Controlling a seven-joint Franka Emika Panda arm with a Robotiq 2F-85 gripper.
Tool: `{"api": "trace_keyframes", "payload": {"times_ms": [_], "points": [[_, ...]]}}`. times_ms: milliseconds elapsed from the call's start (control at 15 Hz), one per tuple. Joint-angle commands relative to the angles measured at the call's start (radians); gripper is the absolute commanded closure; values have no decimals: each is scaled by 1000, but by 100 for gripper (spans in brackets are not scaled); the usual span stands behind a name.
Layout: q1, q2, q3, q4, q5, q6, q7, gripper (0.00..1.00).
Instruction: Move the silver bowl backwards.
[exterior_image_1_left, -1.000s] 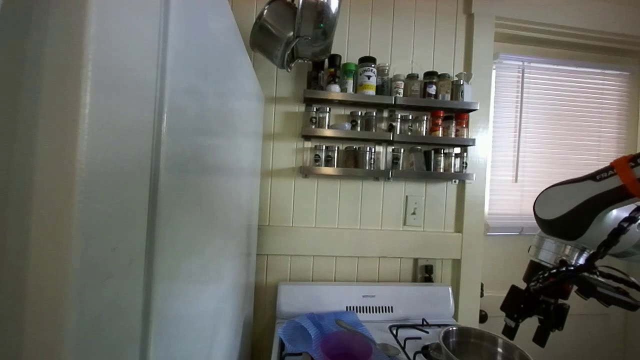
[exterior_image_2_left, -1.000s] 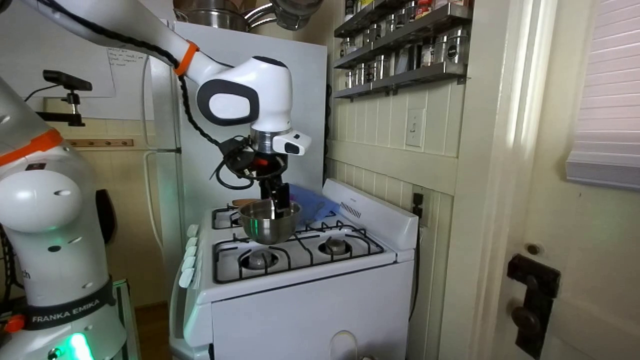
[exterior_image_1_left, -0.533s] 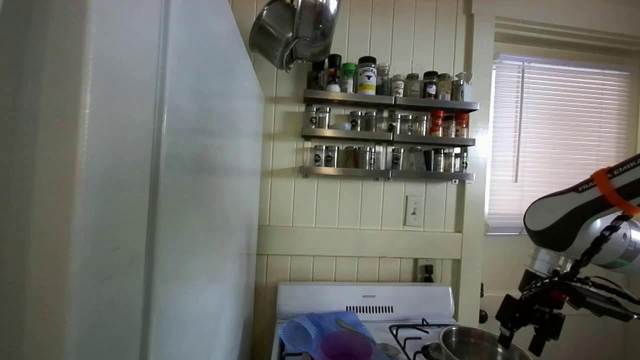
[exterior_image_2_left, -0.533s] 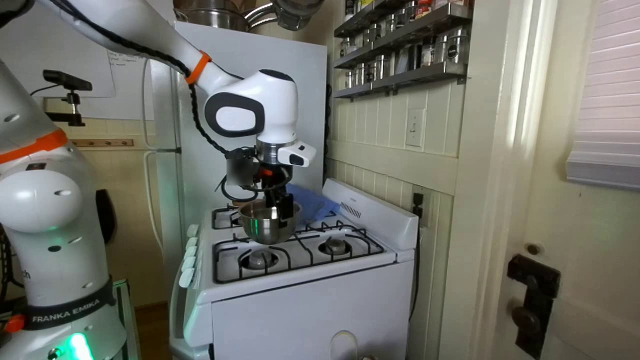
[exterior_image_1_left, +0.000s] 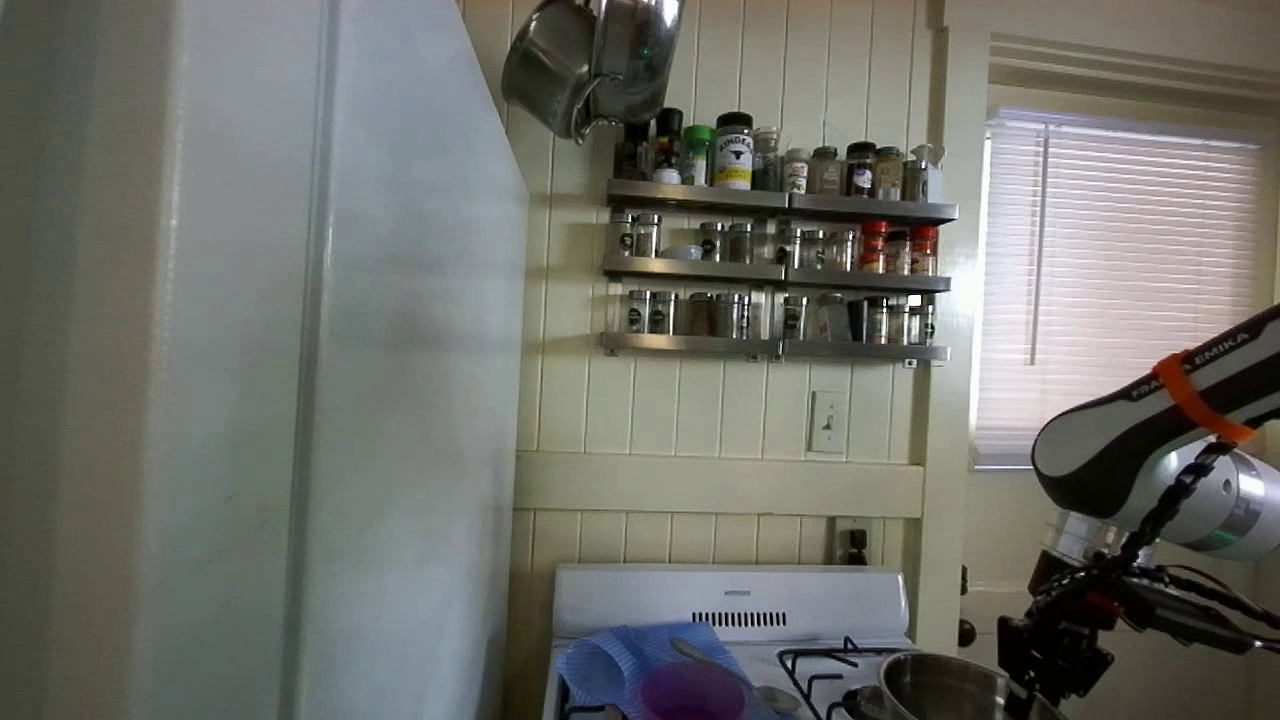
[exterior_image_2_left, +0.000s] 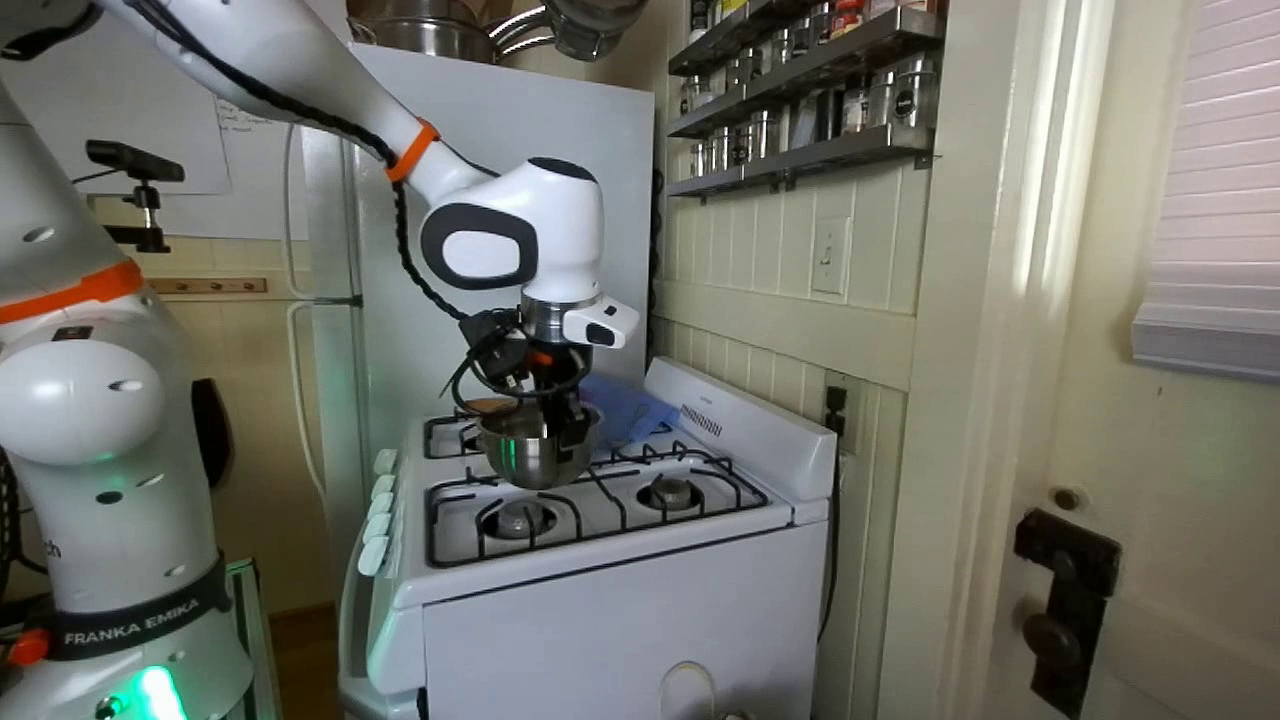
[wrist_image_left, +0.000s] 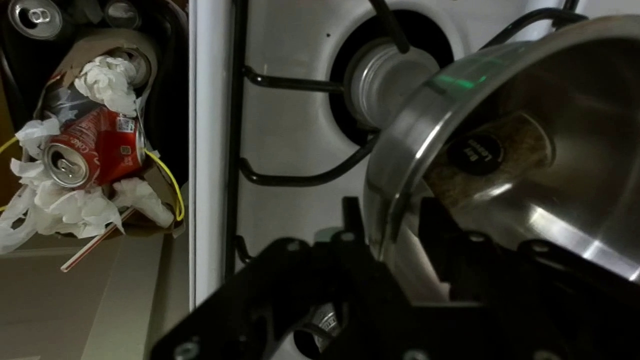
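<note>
The silver bowl (exterior_image_2_left: 525, 457) sits on the stove's burner grates and shows in both exterior views. Its shiny wall and rim (wrist_image_left: 425, 135) fill the right of the wrist view. Inside it lies a jar (wrist_image_left: 480, 152) with a dark "Bay Leaves" label. My gripper (wrist_image_left: 387, 205) reaches down at the bowl's edge, one finger outside the wall and one inside. The rim runs between them, close to the outer finger, and a gap shows towards the inner one. In an exterior view the fingertips of the gripper (exterior_image_2_left: 570, 445) are dark and hard to separate.
Black grates (exterior_image_2_left: 610, 505) cover the stove top. A blue cloth (exterior_image_1_left: 605, 665) and a purple bowl (exterior_image_1_left: 692, 690) lie beyond the silver bowl. The stove's back panel (exterior_image_2_left: 735, 420) rises behind, with the fridge (exterior_image_2_left: 600, 220) alongside. A bin with cans (wrist_image_left: 95, 145) stands past the front edge.
The arm has come down, bringing the gripper lower to the bowl's rim. Its fingers, spread wide before, have drawn closer together. The bowl has stayed in place.
</note>
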Motion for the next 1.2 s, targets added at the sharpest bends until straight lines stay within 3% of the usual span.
{"api": "trace_keyframes", "payload": {"times_ms": [0, 133, 800, 1133], "points": [[-9, 21, 22, 7, 7, 26, 1, 96], [-15, 17, 30, 7, -2, 31, 7, 100], [-47, -50, 94, 5, -77, 3, 95, 98], [-47, -78, 78, 23, -45, -11, 121, 98]]}}
